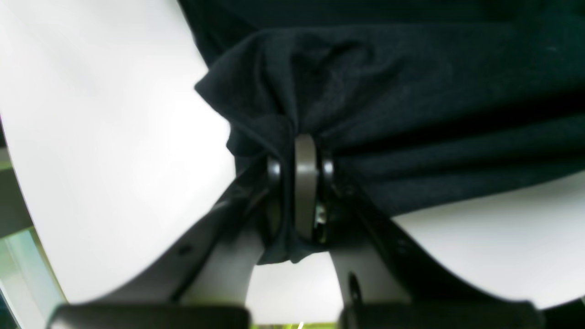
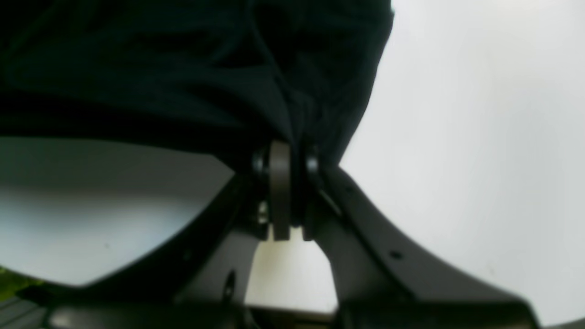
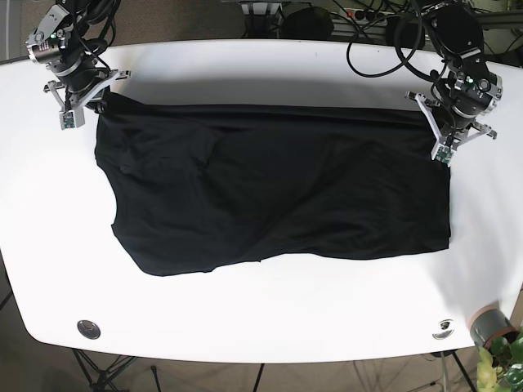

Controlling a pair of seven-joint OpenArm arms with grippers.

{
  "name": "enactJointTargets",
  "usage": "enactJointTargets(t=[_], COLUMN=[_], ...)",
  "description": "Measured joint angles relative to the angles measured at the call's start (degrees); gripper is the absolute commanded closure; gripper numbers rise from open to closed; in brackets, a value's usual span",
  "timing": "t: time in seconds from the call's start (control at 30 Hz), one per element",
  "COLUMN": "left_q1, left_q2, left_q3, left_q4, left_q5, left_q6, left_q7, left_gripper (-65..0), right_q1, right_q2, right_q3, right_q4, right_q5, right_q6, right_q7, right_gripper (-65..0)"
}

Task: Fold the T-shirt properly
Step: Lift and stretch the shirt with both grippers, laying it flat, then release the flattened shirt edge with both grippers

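Note:
The black T-shirt [image 3: 270, 192] lies spread across the white table [image 3: 270, 310], its far edge pulled into a straight line between the two arms. My left gripper [image 3: 431, 122] is at the shirt's far right corner in the base view. In the left wrist view my left gripper [image 1: 301, 151] is shut on bunched T-shirt [image 1: 411, 105] cloth. My right gripper [image 3: 98, 102] is at the far left corner. Seen from the right wrist, my right gripper [image 2: 285, 153] is shut on the T-shirt [image 2: 183, 68] too.
Cables and dark equipment [image 3: 327, 16] lie beyond the table's far edge. A round metal fitting [image 3: 88, 329] sits near the front left edge, another [image 3: 444, 328] near the front right. A potted plant [image 3: 498, 339] stands off the front right corner.

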Motion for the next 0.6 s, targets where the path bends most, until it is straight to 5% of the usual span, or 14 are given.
enactJointTargets(t=[0.27,0.37,0.5,0.6], left_q1=[2.8,3.3,3.26,3.43], left_q2=[-1.31,-2.03,-2.05,-2.08], left_q3=[0.07,0.11,-0.17,-0.35], left_q4=[0.0,0.0,0.0,0.0], left_q5=[0.02,0.68,1.4,1.42], left_q6=[0.0,0.0,0.13,0.24], left_q7=[-0.31,-0.22,0.11,0.31], left_gripper=[-1.5,-17.4,-44.2,-51.0], right_q1=[-3.78,-4.96,-6.19,-7.41], right_q2=[0.26,0.31,0.31,0.57], right_q3=[-2.01,-2.99,-3.19,-2.97], right_q4=[0.0,0.0,0.0,0.0], right_q5=[-0.17,-0.39,-0.44,-0.81], right_q6=[-0.02,-0.04,-0.26,-0.59], right_q7=[0.07,0.07,0.09,0.15], right_gripper=[-6.5,-11.9,-27.3,-42.6])
